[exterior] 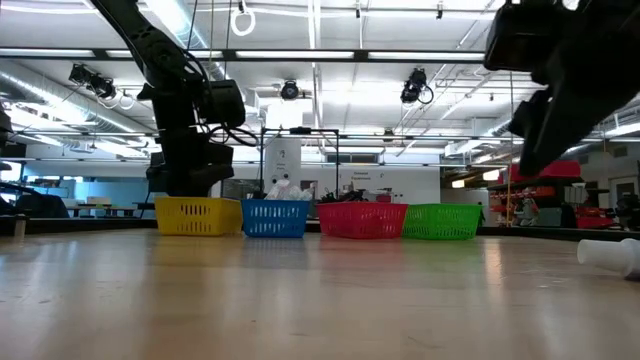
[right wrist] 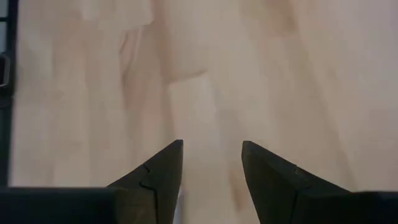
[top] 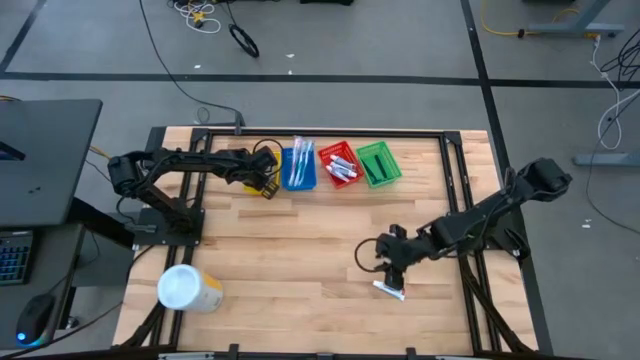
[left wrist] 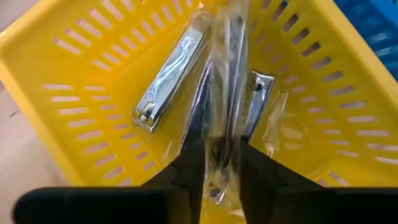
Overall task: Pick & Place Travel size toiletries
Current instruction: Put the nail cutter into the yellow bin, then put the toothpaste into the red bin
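A lab hall: ceiling-mounted cameras [exterior: 415,85], strip lights, floor cables [top: 200,15].

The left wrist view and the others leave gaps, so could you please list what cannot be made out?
- Clear-wrapped metal item between the left claw fingers: blurred, identity unclear.
- Small white tube on the table: right claw overlaps it, print too small.
- Red plastic basket contents: low view, wall hides them.

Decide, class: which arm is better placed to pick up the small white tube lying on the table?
The right. Its open gripper hovers just beside the white tube, while the left gripper is far across the table, over the yellow basket.
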